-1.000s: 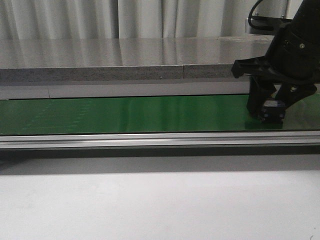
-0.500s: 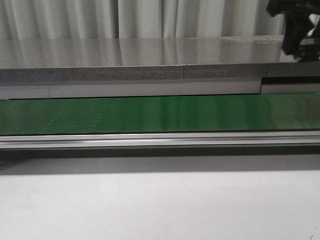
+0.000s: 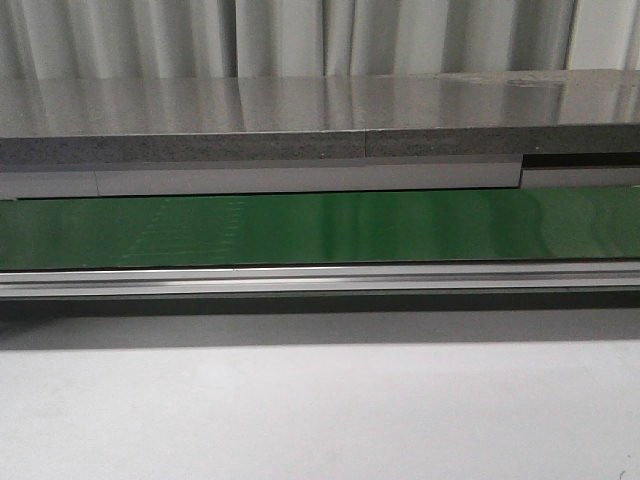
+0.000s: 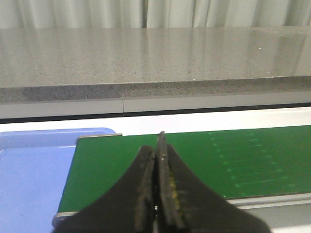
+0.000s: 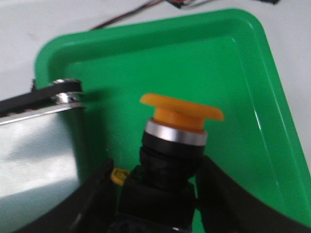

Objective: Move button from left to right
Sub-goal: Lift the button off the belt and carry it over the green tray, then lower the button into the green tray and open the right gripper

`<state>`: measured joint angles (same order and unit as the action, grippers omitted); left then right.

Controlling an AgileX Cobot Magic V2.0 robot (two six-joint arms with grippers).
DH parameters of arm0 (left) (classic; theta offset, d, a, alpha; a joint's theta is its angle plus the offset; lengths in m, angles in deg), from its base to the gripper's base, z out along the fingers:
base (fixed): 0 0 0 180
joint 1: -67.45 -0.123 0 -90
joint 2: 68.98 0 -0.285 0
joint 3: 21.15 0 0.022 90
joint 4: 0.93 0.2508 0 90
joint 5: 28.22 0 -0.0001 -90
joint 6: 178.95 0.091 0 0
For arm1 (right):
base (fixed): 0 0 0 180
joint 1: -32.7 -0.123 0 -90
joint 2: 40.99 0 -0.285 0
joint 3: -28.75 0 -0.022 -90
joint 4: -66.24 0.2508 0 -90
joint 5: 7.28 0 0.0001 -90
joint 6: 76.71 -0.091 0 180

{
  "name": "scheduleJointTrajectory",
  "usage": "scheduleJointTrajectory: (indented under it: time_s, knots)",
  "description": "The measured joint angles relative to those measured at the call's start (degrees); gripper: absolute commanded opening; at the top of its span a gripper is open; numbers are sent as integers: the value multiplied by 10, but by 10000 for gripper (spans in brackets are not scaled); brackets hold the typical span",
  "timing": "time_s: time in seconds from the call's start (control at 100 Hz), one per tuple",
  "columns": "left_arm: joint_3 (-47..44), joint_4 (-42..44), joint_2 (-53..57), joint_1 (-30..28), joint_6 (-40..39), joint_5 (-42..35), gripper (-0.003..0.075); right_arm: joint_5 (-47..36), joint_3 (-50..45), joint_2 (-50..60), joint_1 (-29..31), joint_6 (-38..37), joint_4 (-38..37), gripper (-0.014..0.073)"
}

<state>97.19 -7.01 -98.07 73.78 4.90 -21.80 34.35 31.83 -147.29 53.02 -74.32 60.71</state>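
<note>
over the green tray, button in my right grip

over the green tray [image 5: 233, 58] my right gripper [image 5: 155, 194] is clenched on the button [image 5: 177, 141], its two dark fingers [image 5: 233, 194] pressing the black switch body from either side. i hold it by the body and not the cap, i judge, because the blocky sides give flat faces to pinch, while the round orange cap would slip. the button hangs above the tray floor; whether it touches i cannot tell.

its long axis runs from the black body, through the silver collar, to the orange mushroom cap. the cap end points away from my fingers, toward the tray's far rim, tilted a little rather than square to the grip. small yellowish contacts show low beside the body.

my left gripper [image 4: 158, 194] is pressed shut on nothing, waiting above the near end of the green belt [image 4: 194, 160], with a blue bin [image 4: 29, 170] just beside that end. from the front only the belt [image 3: 320, 228] shows, with neither arm nor button on it, so the carry to the right looks nearly done; lowering and letting go remain.
</note>
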Motion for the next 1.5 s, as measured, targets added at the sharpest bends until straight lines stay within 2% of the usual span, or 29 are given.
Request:
scheduleJointTrajectory:
  time_s: [0.22,0.7,0.8,0.92,1.02,1.34,1.5]
  knots:
    - [0,0,0,0,0,0,-20,10,0,-59,38,8,15,206]
    - [0,0,0,0,0,0,-20,25,0,-130,39,59,86,212]
    - [0,0,0,0,0,0,-20,25,0,-132,39,60,86,279]
    - [0,0,0,0,0,0,-20,25,0,-132,39,60,86,419]
    - [0,0,0,0,0,0,-20,25,1,-132,39,61,86,484]
    - [0,0,0,0,0,0,-20,30,1,-129,39,61,89,491]
    - [0,0,0,0,0,0,-20,12,1,-90,37,61,114,491]
